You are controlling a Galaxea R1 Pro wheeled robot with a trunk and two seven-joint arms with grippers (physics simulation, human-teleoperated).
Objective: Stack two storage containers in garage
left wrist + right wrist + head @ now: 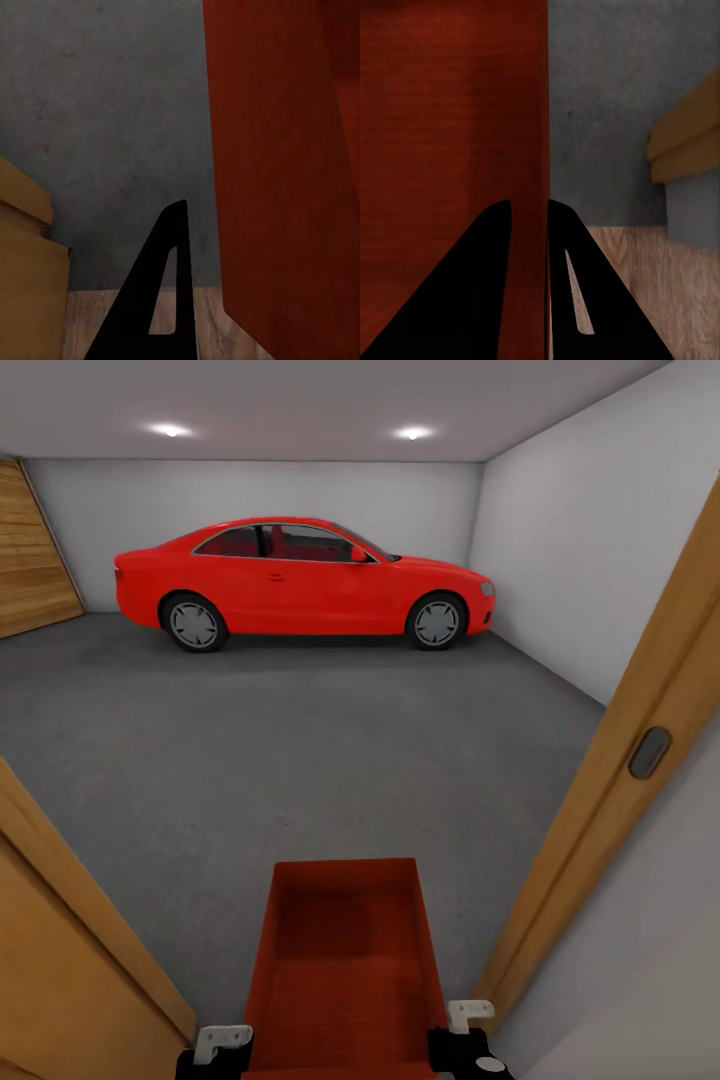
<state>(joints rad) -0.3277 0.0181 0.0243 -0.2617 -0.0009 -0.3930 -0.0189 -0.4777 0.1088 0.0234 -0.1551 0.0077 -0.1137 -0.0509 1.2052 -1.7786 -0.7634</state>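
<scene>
- The robot stands in a doorway facing the garage, carrying one orange-red storage container (343, 970) low in front of it, held out over the dark grey concrete floor (300, 760), with the wooden door frame (640, 760) close on both sides.
- The right gripper (529, 285) is clamped on the container's right wall: the right wrist view has one dark finger on each face of the thin wall, pressed flat against it.
- The left gripper (222, 1050) sits at the container's left near corner; the left wrist view gives one finger (161, 300) outside the wall, so I cannot tell whether it is closed on the wall.
- Risk: the thin wall could slip from a pinch this narrow if the base jolts over the threshold (wood planks give way to concrete just below the fingers).
- Risk: drifting sideways could knock the container or an arm against the frame and twist the bin out of one grip.
- Risk: the red coupe (300, 585) is well apart at the far wall, so it is little threat unless the robot drives deep in.
- Only one bin is here, so the stacking seems some way off.
</scene>
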